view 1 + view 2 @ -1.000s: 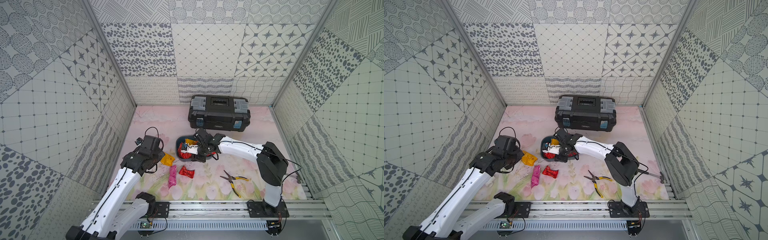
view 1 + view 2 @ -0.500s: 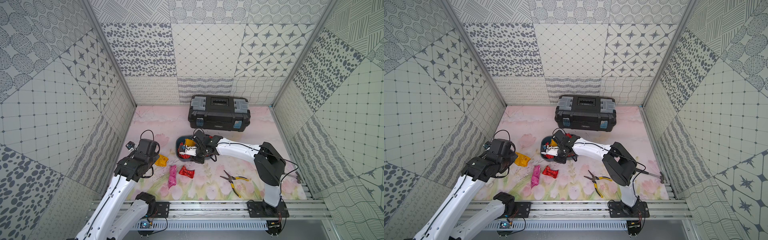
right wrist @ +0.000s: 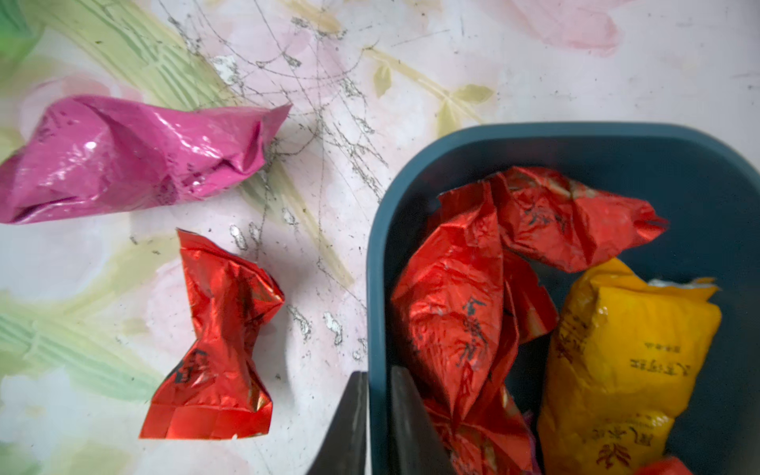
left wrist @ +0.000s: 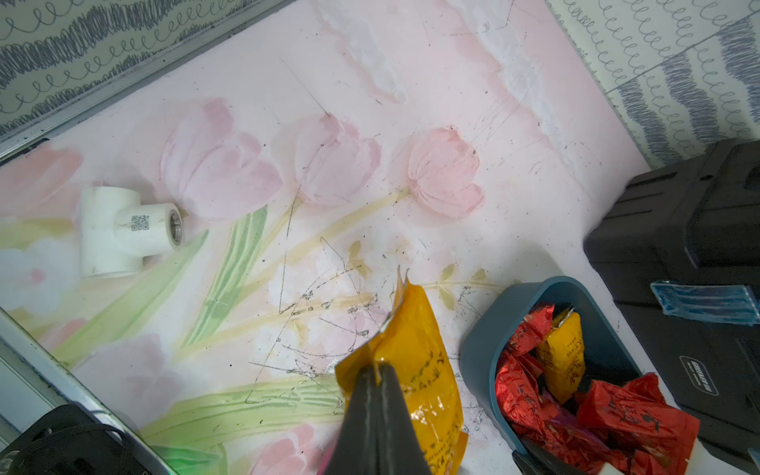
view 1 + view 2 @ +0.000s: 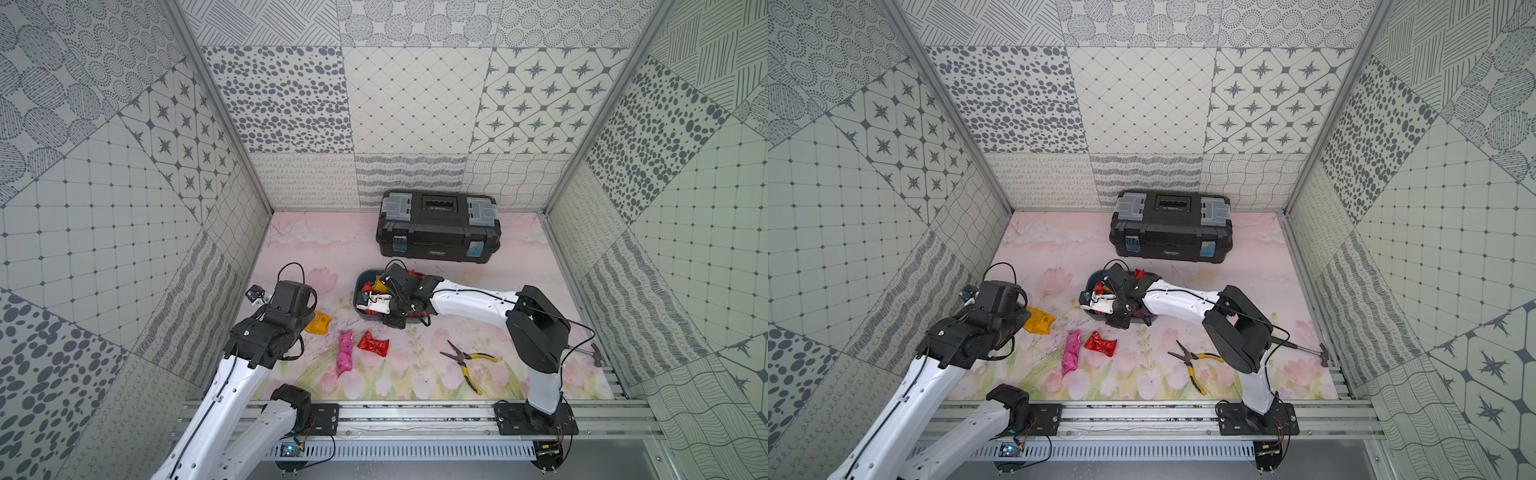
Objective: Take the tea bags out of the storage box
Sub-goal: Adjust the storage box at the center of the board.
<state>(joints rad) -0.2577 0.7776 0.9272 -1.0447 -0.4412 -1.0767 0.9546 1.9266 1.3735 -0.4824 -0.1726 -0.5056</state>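
left gripper [image 4: 376, 370] pinches yellow tea bag [image 4: 415, 349] — long axis in line with the jaws, tip ahead; right gripper [image 3: 378, 374] nips storage box [image 3: 534, 132] wall.

Worktop [image 5: 328, 245]: pale pink sheet printed with tulips, with dark scratches toward the middle. Black toolbox [image 5: 438, 226] with grey latches, lid closed, stands at the far edge, right of centre. Yellow-handled pliers [image 5: 467, 362] lie flat toward the front edge, right half, handles spread. Hammer [image 5: 1304, 351] lies at the right edge near the front corner. White tee pipe fitting [image 4: 119, 230] lies on its side, code label up, near a metal edge strip; seen in the left wrist view only. Aluminium rail [image 5: 415, 413] runs along the front edge. Patterned grey-and-white panels [image 5: 415, 104] wall three sides.
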